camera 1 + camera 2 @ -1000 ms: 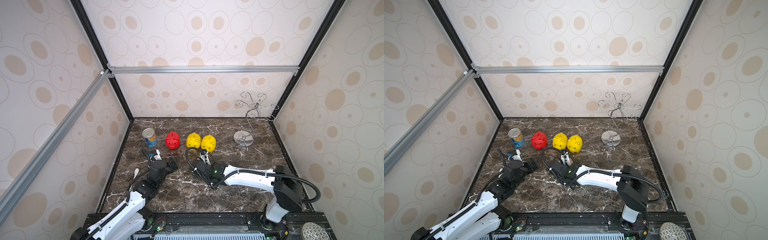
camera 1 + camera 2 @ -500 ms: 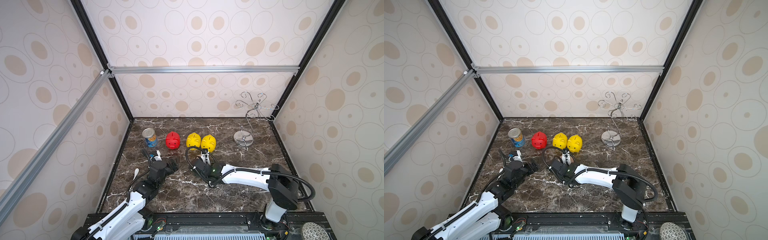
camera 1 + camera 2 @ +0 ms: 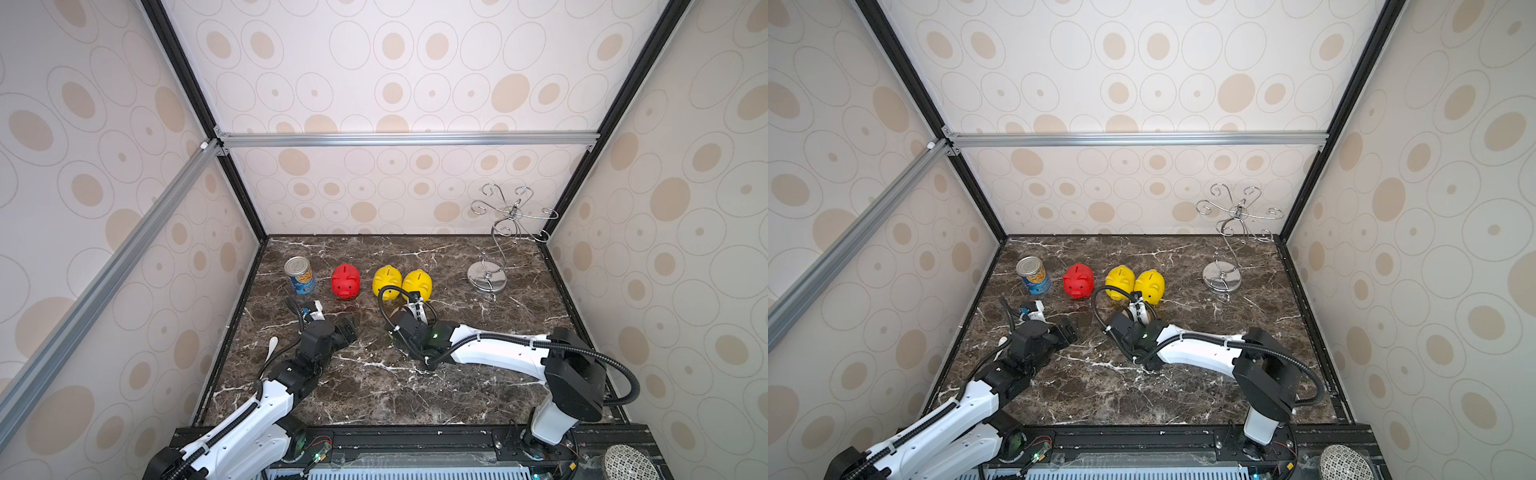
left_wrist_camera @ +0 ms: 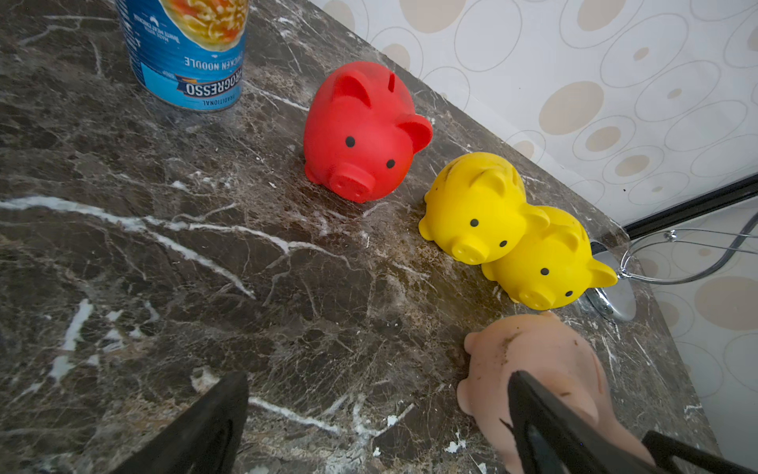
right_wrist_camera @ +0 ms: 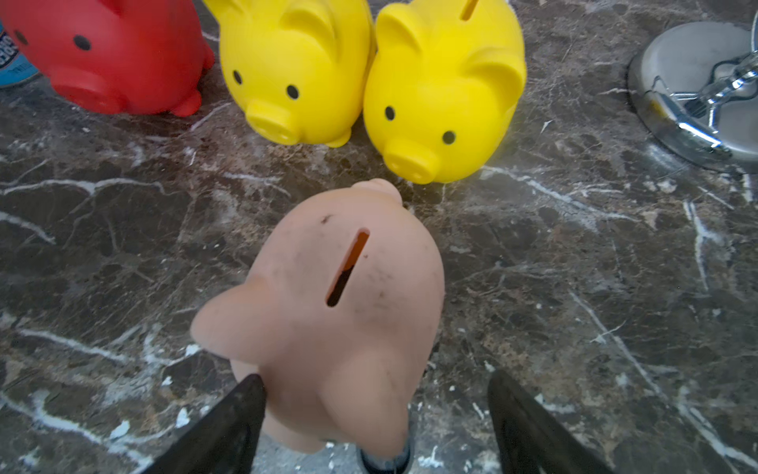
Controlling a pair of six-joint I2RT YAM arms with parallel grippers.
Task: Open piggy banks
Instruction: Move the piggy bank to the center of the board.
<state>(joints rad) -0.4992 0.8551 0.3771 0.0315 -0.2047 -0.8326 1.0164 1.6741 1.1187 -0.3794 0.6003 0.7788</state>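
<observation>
One pale pink plastic piggy bank (image 5: 328,307): straddled by my right gripper (image 5: 373,381), fingers apart, not clamped. Two touching yellow plastic pigs (image 5: 295,69) (image 5: 443,90) at its 12 o'clock, red plastic pig (image 4: 361,131) at 10. My left gripper (image 4: 377,377): apart, empty.

1. In both top views the right arm (image 3: 490,353) hides almost all of the pale pink piggy bank (image 5: 348,312).
2. In the left wrist view a black finger (image 4: 545,427) of the left gripper (image 4: 377,377) covers part of that pig.
3. In the right wrist view its near end is blurry.
4. Picture edges cut off the top of the soup can (image 4: 188,49), the back of the red piggy bank (image 5: 106,49) and most of the wire stand (image 5: 693,82).
</observation>
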